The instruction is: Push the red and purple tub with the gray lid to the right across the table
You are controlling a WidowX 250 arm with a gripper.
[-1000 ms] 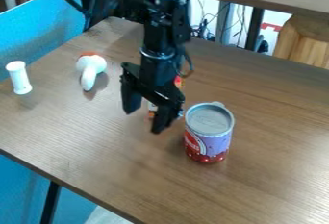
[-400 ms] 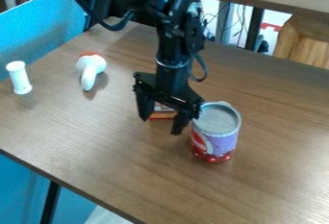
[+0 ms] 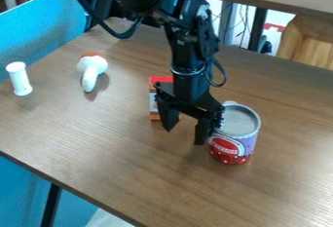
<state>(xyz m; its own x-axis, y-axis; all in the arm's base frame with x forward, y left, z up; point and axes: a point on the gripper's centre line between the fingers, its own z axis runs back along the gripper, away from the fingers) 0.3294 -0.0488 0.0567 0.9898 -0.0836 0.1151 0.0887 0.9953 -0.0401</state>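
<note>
Can Beside the Spread Gripper

We see the can (image 3: 235, 136) just right of the middle of the frame, upright on the brown wood-grain table (image 3: 117, 158), with a gray lid and a purple and red side. Right next to its left side hangs the black gripper (image 3: 185, 136), its two fingers apart with nothing held between them. The finger nearer the can overlaps its edge in our view, and we cannot tell whether they touch.

Behind the gripper, near the center, we find a red and orange box (image 3: 154, 105), partly hidden. Farther out, in the upper left, lies a white toy (image 3: 92, 68) with a rounded head, an orange-red top and a narrow end pointing down the frame. Near the left edge we see a white cylinder (image 3: 20, 80) with wider ends. A blue panel (image 3: 39, 31) runs along the table's far left side.
</note>
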